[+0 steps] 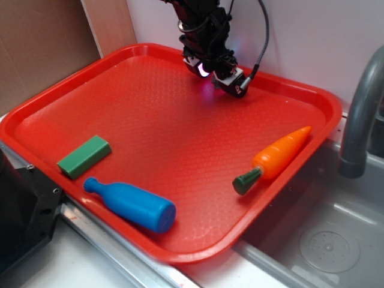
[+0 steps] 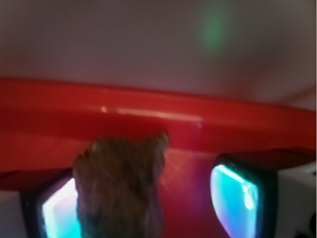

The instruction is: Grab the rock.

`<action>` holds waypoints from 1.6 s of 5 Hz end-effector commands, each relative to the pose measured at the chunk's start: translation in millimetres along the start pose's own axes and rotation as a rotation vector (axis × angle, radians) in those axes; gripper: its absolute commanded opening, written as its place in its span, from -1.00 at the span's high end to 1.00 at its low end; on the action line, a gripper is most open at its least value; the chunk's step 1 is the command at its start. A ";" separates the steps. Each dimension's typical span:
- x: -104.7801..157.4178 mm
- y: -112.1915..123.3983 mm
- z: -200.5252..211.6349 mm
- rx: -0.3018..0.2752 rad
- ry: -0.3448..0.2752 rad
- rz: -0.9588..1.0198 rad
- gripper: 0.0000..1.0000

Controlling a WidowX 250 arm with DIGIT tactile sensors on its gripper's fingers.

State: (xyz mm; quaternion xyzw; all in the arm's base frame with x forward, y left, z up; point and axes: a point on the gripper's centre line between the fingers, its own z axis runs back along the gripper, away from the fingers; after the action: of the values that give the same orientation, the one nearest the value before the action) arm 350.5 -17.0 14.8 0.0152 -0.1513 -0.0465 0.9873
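The rock (image 2: 119, 188), a rough brown-grey lump, fills the lower left of the wrist view. It sits between my gripper's (image 2: 148, 206) two glowing pads, right against the left pad (image 2: 57, 215). A clear gap of red tray separates it from the right pad (image 2: 235, 198), so the gripper is open around it. In the exterior view my gripper (image 1: 217, 75) is low over the far side of the red tray (image 1: 150, 120), near its back rim, and the fingers hide the rock there.
On the tray lie a green block (image 1: 84, 156) at the left, a blue bottle (image 1: 132, 204) near the front edge and an orange carrot (image 1: 276, 159) at the right rim. A sink (image 1: 324, 240) and grey faucet (image 1: 360, 114) stand to the right.
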 end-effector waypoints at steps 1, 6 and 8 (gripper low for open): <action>3.9 -1.9 13.3 -0.056 -0.040 -0.019 1.00; -54.7 -1.4 194.1 -0.172 -0.032 0.098 1.00; -46.1 -13.5 228.4 -0.085 0.030 0.166 1.00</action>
State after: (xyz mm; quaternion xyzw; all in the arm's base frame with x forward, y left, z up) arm 227.4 -25.9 201.0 -0.0362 -0.1114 0.0328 0.9926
